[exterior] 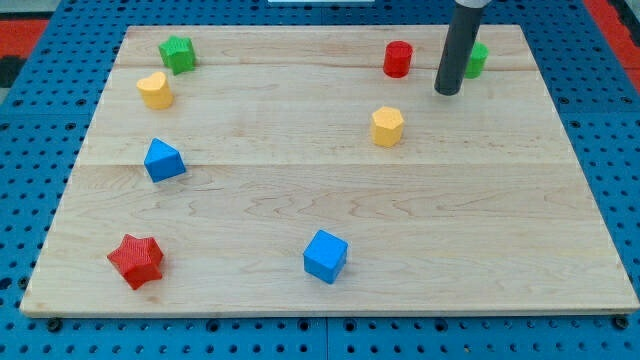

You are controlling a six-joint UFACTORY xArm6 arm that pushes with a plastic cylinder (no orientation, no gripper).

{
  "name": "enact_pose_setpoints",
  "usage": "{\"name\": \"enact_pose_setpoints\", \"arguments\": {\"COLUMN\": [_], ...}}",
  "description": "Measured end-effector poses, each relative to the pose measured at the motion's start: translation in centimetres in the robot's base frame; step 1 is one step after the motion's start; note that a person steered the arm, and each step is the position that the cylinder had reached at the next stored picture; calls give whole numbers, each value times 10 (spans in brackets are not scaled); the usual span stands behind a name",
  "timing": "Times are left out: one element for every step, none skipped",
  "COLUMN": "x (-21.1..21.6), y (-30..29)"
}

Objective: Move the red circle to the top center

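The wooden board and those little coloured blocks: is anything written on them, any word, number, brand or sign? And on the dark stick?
No text can be read anywhere in this view.
Wooden board: bare wood grain, no label.
Blocks, such as the red circle and blue cube: plain colour, no marks.
Dark rod, down to my tip, just right of the red circle: unmarked.
Blue pegboard around the board: only holes.

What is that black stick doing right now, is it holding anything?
My tip: no gripper, holds nothing; it stands on the board to the view's right of the red circle, not touching it, with a green block partly hidden behind the rod.
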State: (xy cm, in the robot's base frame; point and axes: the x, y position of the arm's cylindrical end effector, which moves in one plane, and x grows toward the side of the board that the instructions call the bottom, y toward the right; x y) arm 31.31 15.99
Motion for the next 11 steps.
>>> {"name": "enact_pose_setpoints", "arguments": {"x": [-38, -39, -40, -45, -45, -45, -45, -45, -45, -45, -45], "y": [0, -1, -2, -13, -23, -30, -39, -52, -64, -76, -89]}}
